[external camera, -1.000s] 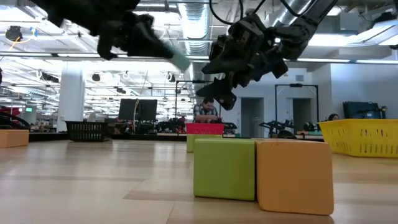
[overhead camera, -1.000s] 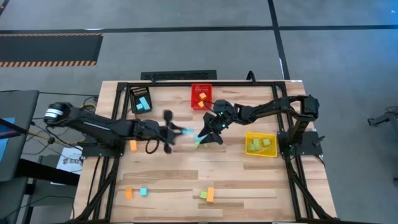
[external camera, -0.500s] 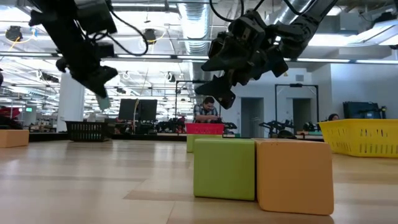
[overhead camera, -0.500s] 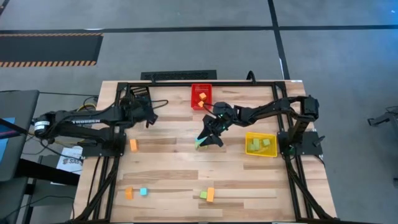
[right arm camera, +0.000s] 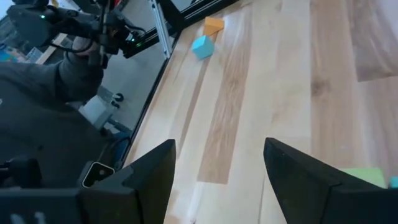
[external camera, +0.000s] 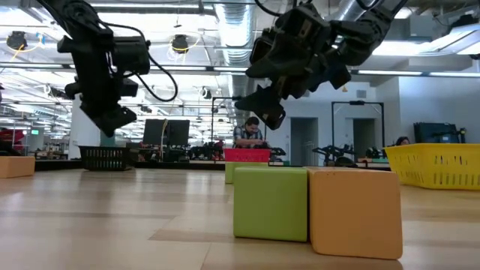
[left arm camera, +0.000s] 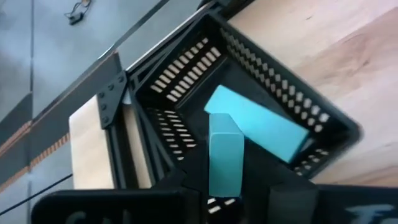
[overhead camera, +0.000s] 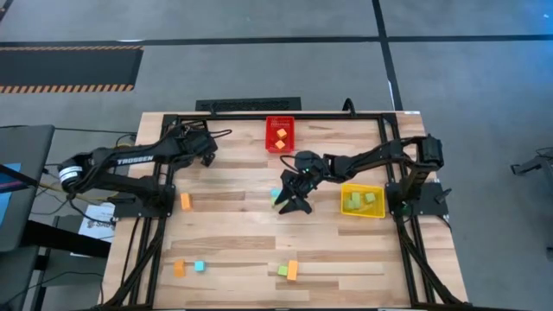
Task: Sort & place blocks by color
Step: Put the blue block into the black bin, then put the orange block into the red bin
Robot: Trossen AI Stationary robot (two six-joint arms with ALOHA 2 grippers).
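The left hand [overhead camera: 200,149] hung over the black bin [left arm camera: 273,99] at the table's [overhead camera: 242,225] far left corner, its fingers closed on a light blue bar [left arm camera: 224,155] held upright above the bin, where another blue block [left arm camera: 258,127] already lay flat. The right hand [overhead camera: 292,192] hovered over the middle of the table with its fingers [right arm camera: 298,168] spread wide and nothing between them; a green block [overhead camera: 276,199] and a small blue one [overhead camera: 275,193] lay on the table beside it. 2 orange blocks [overhead camera: 279,139] sat in the red bin [overhead camera: 279,123] at the far edge, and green blocks [overhead camera: 361,200] sat in the yellow bin [overhead camera: 362,213] on the right. Loose on the table were an orange block [overhead camera: 185,201] at the left, an orange and a blue block [overhead camera: 188,267] at the near left, and a green block [external camera: 270,203] touching an orange one [external camera: 355,211] near the front middle. A person [external camera: 247,133] sat in the room beyond the table.
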